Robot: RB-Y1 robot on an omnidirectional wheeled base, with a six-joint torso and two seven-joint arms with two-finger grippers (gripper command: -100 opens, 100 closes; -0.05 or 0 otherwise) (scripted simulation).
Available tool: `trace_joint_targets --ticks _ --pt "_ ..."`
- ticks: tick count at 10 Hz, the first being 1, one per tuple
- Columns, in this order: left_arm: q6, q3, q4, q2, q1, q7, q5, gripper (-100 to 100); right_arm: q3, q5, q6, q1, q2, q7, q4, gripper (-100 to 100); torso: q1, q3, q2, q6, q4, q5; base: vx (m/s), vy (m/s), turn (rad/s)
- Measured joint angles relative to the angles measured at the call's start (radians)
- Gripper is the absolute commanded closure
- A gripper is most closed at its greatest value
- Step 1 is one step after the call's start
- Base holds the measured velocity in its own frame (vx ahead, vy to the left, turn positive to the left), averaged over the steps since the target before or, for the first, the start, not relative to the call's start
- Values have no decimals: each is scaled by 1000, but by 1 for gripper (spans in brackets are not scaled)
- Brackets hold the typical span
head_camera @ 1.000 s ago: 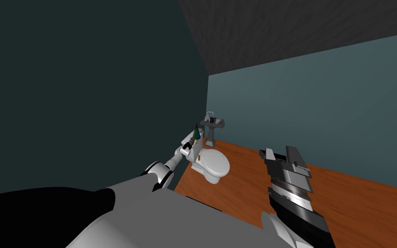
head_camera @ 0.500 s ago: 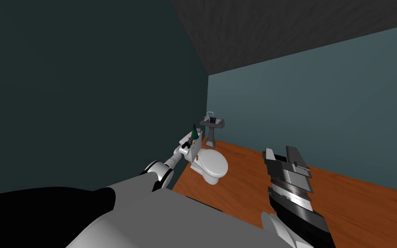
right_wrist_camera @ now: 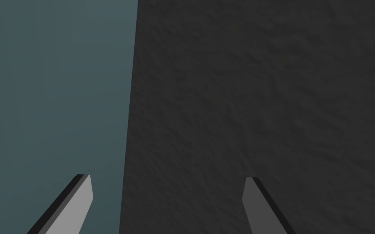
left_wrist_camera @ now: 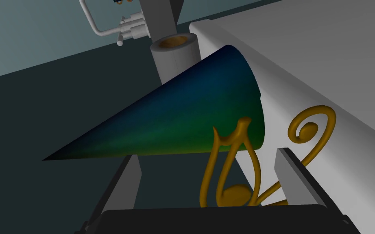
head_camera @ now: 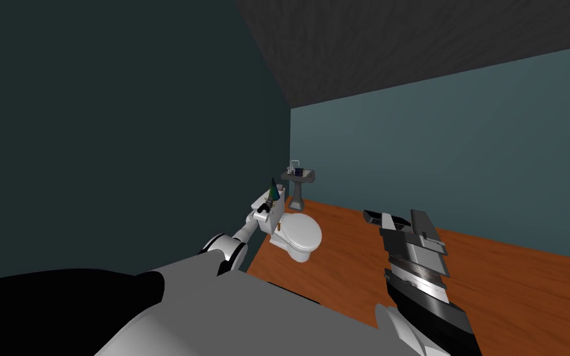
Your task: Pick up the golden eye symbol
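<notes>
The golden eye symbol point(left_wrist_camera: 236, 194), a curly wire-like figure, lies on the white toilet tank's lid point(left_wrist_camera: 325, 61) between the fingers of my left gripper point(left_wrist_camera: 207, 162). The jaws stand open around it, and its spiral tail reaches past one finger point(left_wrist_camera: 294, 174). Just beyond it a blue-green cone point(left_wrist_camera: 190, 113) lies on the same lid. In the head view the left gripper point(head_camera: 266, 207) is at the tank point(head_camera: 258, 201), beside the cone point(head_camera: 272, 187). My right gripper point(head_camera: 395, 219) is raised over the floor, open and empty point(right_wrist_camera: 166, 203).
A grey paper roll point(left_wrist_camera: 174, 48) stands past the cone, with a tap point(left_wrist_camera: 113, 24) further off. The white toilet bowl point(head_camera: 299, 233) sits below the tank, a grey pedestal sink point(head_camera: 298, 177) behind it. A dark wall runs on the left; wooden floor point(head_camera: 494, 278) spreads to the right.
The whole head picture has slid a little to the left, so my head or body has turned. The left gripper stays at the tank by the cone. The right arm holds its place.
</notes>
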Motion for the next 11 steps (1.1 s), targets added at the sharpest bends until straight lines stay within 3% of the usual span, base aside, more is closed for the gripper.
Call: trace_joint_targets --ticks 2,5,6,10,11 --pt "10 22 -23 1 14 -6 -6 -100 0 0 0 0 0 0 0 0 -1 0 0 0 0 0 -1 14 -131" --pt "38 81 -80 -3 48 -24 -22 -100 0 0 0 0 0 0 0 0 -1 0 0 0 0 0 -3 19 -137" --pt "41 83 -83 -3 50 -25 -23 100 0 0 0 0 0 0 0 0 -1 0 0 0 0 0 0 0 0" --pt "41 82 -82 -3 50 -25 -23 100 0 0 0 0 0 0 0 0 -2 0 0 0 0 0 0 0 0" --pt "41 83 -82 -3 50 -25 -23 0 0 0 0 0 0 0 0 0 -2 0 0 0 0 0 0 0 0"
